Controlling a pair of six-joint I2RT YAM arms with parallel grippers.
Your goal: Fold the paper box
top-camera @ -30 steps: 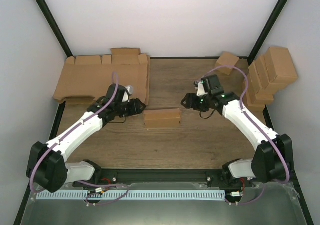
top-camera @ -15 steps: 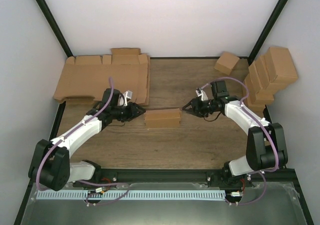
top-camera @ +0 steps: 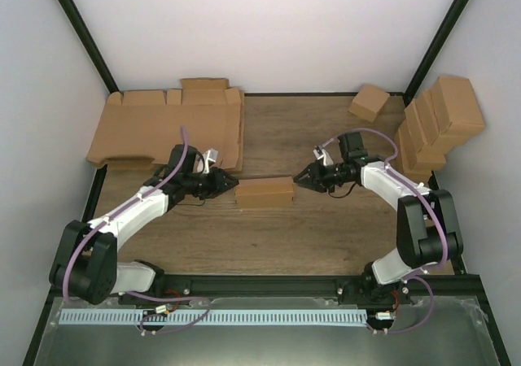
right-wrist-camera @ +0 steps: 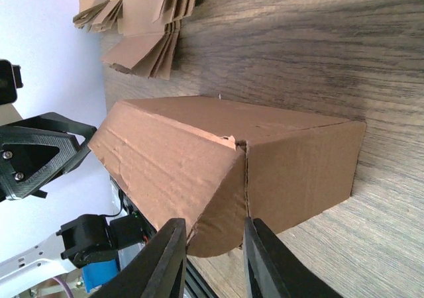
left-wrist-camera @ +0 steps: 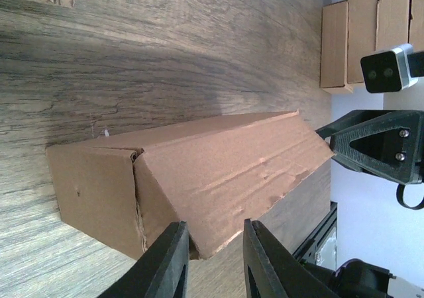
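The paper box (top-camera: 264, 192) lies about mid-bench, long axis left to right, already formed into an oblong carton. In the wrist views its long front panel bows out and the end seams gape a little, so we judge the closing isn't finished.

Changed: both hands have turned a little over the last second. The left hand (top-camera: 229, 182) now sits at the box's left end and the right hand (top-camera: 299, 177) at its right end. Both have narrowed from a wide spread to a slim gap. We read this as both hands going for the ends at once, to press or tuck them.

Grip is unclear. In each wrist view the fingers (left-wrist-camera: 165, 261) straddle the box's lower corner, but we can't tell whether they pinch the cardboard or just reach it.

The finger bases are cut off at the bottom edge of both wrist views. The box's underside and any tuck tabs are hidden.

The bench (top-camera: 326, 236) also carries flat cardboard sheets (top-camera: 163, 126) in the far-left corner, a small carton (top-camera: 369, 102) at the far edge and stacked cartons (top-camera: 440, 118) along the right edge.
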